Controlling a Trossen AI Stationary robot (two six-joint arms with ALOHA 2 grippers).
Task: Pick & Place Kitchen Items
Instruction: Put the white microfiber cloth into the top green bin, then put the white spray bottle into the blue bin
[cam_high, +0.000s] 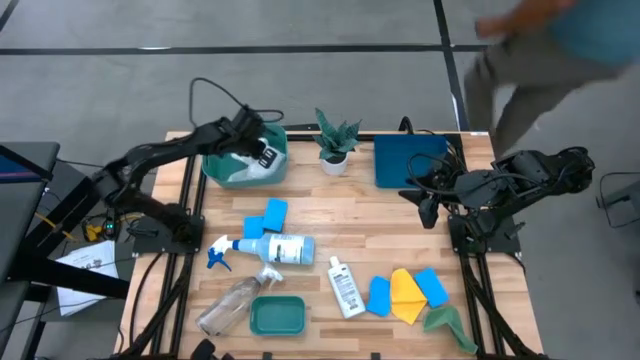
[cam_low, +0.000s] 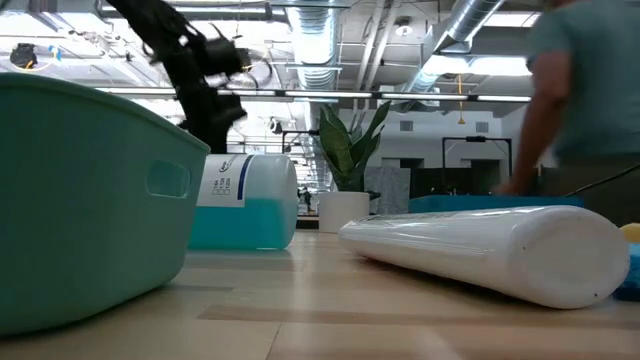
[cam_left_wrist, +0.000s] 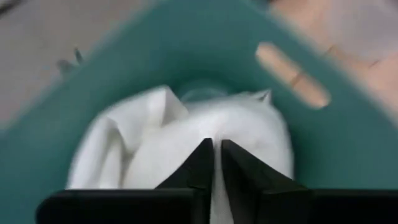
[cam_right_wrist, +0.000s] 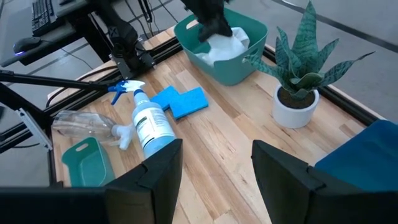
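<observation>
Nearest the front edge of the table (cam_high: 330, 215) there's still a pile of stuff waiting: the clear spray bottle (cam_high: 228, 303), a small green tub (cam_high: 277, 316), the small white bottle (cam_high: 346, 287), and a clump of blue sponges (cam_high: 405, 290) with the yellow cloth (cam_high: 407, 296) and green cloth (cam_high: 446, 322). A bit further in lies the white spray bottle with blue trigger (cam_high: 268, 248), with two more blue sponges (cam_right_wrist: 183, 101) just beside it.

The right gripper (cam_right_wrist: 214, 165) just waits over the right side near the dark blue tray (cam_high: 408, 160), jaws spread and holding nothing.

At the far left is the action: the left gripper (cam_left_wrist: 213, 163) is down inside the big green tub (cam_high: 243, 160), jaws nearly pressed together, right on the white cloth (cam_left_wrist: 180, 140) lying in the tub. They're pinching a fold.

So this looks like the pick-up step for the cloth. Next move probably calls for a firm hold, lifting straight out past the tub's rim, then heading for the sponges or the spray bottle.
</observation>
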